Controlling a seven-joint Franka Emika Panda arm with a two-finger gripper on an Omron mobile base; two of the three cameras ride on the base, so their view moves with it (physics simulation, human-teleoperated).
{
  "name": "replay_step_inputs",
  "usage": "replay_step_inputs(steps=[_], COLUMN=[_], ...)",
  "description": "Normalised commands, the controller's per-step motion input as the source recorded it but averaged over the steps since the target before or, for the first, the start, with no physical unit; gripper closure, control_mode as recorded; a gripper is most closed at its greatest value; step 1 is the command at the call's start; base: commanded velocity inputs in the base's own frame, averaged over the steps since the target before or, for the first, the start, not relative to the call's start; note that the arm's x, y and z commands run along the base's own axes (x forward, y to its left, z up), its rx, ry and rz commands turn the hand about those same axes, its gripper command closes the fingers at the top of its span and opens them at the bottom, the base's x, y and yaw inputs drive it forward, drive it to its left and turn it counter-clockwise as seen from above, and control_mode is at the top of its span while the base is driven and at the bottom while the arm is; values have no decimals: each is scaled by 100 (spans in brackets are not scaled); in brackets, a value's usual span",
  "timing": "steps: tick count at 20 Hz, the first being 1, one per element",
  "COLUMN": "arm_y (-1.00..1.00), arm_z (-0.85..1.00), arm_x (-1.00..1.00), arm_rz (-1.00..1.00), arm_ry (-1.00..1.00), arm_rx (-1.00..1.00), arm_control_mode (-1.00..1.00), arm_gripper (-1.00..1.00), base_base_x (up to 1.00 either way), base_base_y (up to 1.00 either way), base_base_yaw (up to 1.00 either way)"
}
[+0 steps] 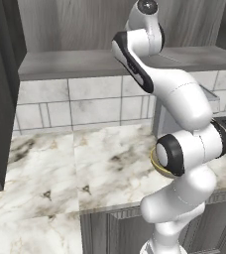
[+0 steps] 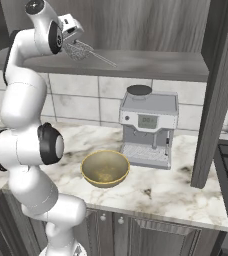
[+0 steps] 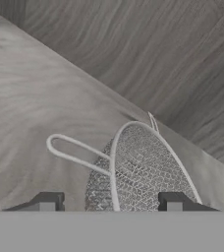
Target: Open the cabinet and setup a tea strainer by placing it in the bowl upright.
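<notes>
Claw (image 3: pixel 106 203) astride tea strainer (image 3: pixel 143 170); coffee machine (image 2: pixel 148 127) below.

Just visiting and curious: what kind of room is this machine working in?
Most likely a kitchen, computer-rendered. A marble-look counter carries a grey coffee machine and a golden bowl, with a tiled wall behind and a mesh tea strainer on a wooden cabinet shelf.

You will find no text, label or number you can read here; the coffee machine (image 2: pixel 147 127) has a small display, too blurred to make out
</notes>
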Motion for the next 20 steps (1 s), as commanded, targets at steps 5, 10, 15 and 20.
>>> replay_step_inputs(steps=[5, 10, 15, 20], arm_y=[4, 2, 0, 0], arm_z=[-1, -3, -17, -13], arm_x=[5, 0, -4, -11], arm_rz=[6, 4, 0, 0], arm_ry=[0, 0, 0, 0], arm_rx=[0, -2, -22, -26], arm_control_mode=[-100, -100, -100, -100], arm_gripper=[100, 100, 100, 100], base_base_x=[0, 0, 0, 0], base_base_y=[0, 0, 0, 0], base_base_yaw=[0, 0, 0, 0])
